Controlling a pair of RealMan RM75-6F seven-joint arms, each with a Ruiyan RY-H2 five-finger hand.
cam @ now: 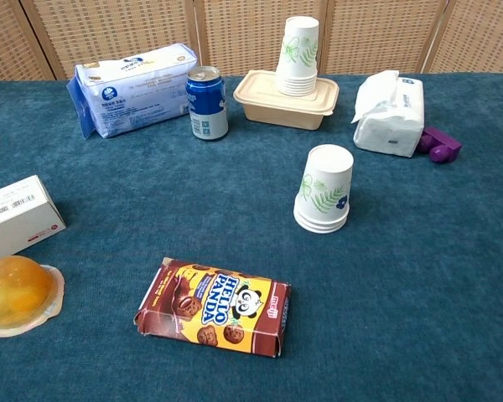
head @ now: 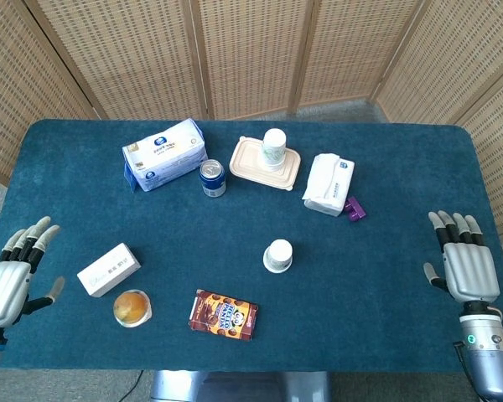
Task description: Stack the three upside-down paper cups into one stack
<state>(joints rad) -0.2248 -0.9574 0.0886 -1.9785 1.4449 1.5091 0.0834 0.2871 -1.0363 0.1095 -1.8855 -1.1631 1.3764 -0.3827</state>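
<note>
Head view shows the left hand [head: 7, 283] and right hand [head: 467, 266] spread wide and empty at the table's [head: 402, 318] near corners, well apart from the upside-down cup stack [head: 277, 255] lying between them and slightly forward. That stack looks finished, so I judge the best move is keeping both hands clear. Two cup stacks are visible: this one, and one farther off on the container [head: 251, 163].

bright, even light; soft faint shadows; sharp focus; no glare
</note>
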